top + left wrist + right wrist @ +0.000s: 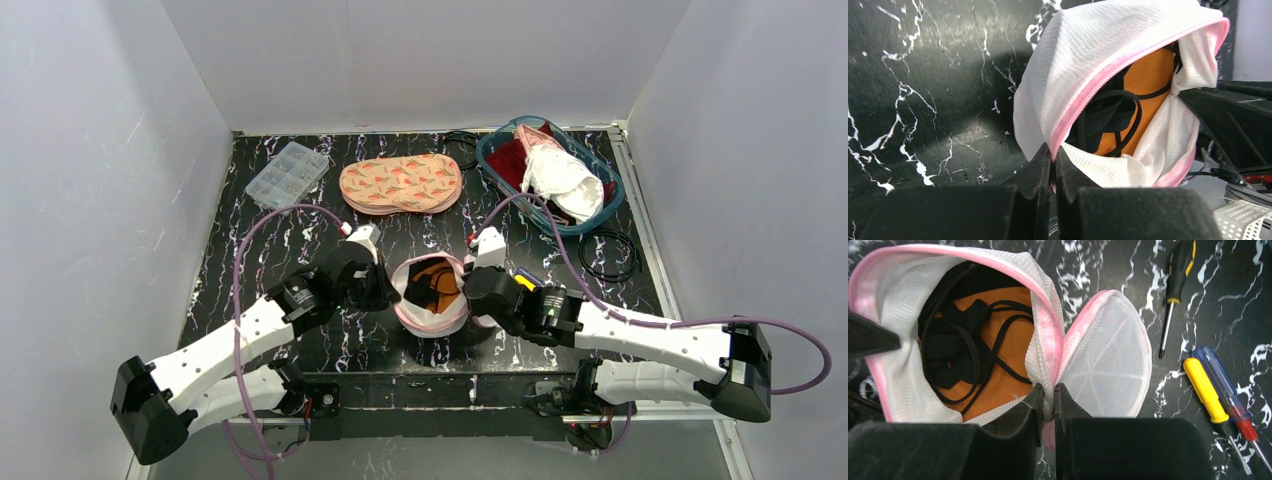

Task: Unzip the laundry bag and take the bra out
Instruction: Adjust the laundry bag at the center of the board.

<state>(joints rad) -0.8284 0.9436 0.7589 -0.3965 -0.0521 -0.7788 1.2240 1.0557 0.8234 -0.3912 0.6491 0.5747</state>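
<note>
1. Pink zip tape edges the white mesh laundry bag (1083, 60), a soft dome of fine netting. It sits at the near middle of the black white-veined bench (250, 300), between the two arms, with its mouth gaping open.
2. Inside the bag lies the orange fabric bra with black elastic straps (1003, 365). The straps are tangled in loose loops over the smooth orange cup.
3. The left end effector (1054, 155) has its fingers together, clamped on the pink zip edge at the bag's left side. The right end effector (1048, 395) is likewise pinched on a fold of mesh and pink trim at the bag's right side, beside a rounded flap of netting.
4. Both bag and bra look light and limp. The netting would probably sag shut if released, and it offers little to push against.
5. The bra should yield softly, though the cup may spring back. The bundle of straps or the cup's rim looks like the best place to take hold, as both are exposed through the opening.
6. Straps could snag on the zip teeth, so a slow pull seems wise while one end effector pins the bag.
7. Right of the bag lie hard, glossy screwdrivers: a yellow-handled screwdriver (1203, 390) and a blue-and-red screwdriver (1228, 395).
</note>
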